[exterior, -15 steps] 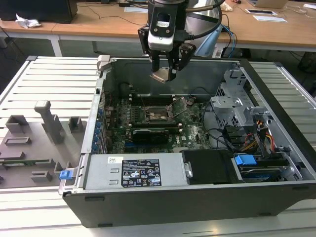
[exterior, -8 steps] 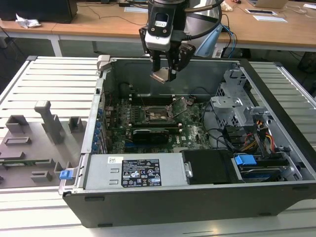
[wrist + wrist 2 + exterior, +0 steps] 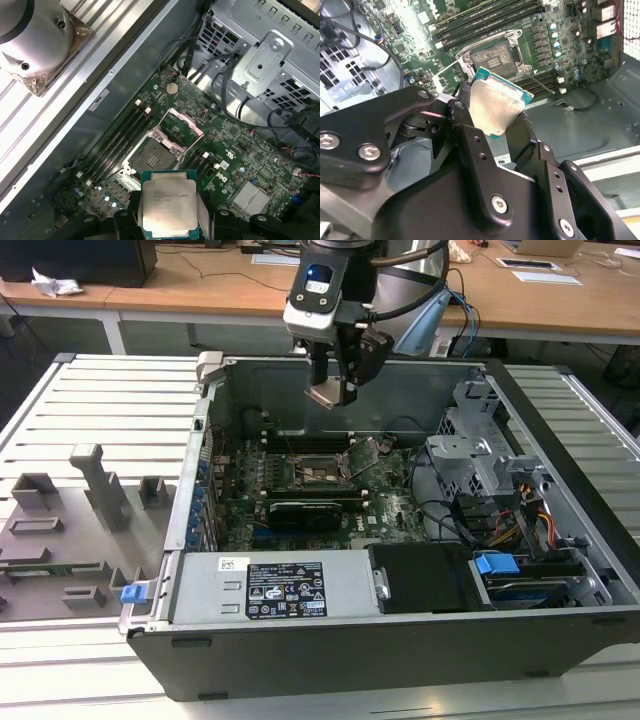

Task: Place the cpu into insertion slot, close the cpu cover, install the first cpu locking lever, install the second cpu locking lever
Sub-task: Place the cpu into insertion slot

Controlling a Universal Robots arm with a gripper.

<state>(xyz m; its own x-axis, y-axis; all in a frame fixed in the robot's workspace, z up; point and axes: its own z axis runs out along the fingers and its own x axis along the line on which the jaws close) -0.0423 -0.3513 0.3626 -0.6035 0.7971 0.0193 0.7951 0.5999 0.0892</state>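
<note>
My gripper point(image 3: 330, 390) is shut on the cpu point(image 3: 328, 394), a small flat chip with a silver top and green edge, and holds it in the air above the open computer case. In the second wrist view the cpu point(image 3: 497, 107) sits tilted between the black fingers point(image 3: 465, 117). Below on the green board lies the insertion slot point(image 3: 320, 472), dark and bare, also seen in both wrist views point(image 3: 495, 59) point(image 3: 152, 157). The cpu cover point(image 3: 182, 122) stands swung up beside the slot point(image 3: 366, 454). A thin wire lever point(image 3: 540, 82) stands free next to the socket.
A grey power supply point(image 3: 290, 590) fills the case's near side. A metal drive cage point(image 3: 480, 440) with cables stands at the exterior view's right. A black card point(image 3: 305, 512) lies near the socket, memory slots point(image 3: 120, 135) run alongside it. Grey fixtures point(image 3: 90, 490) sit outside the case.
</note>
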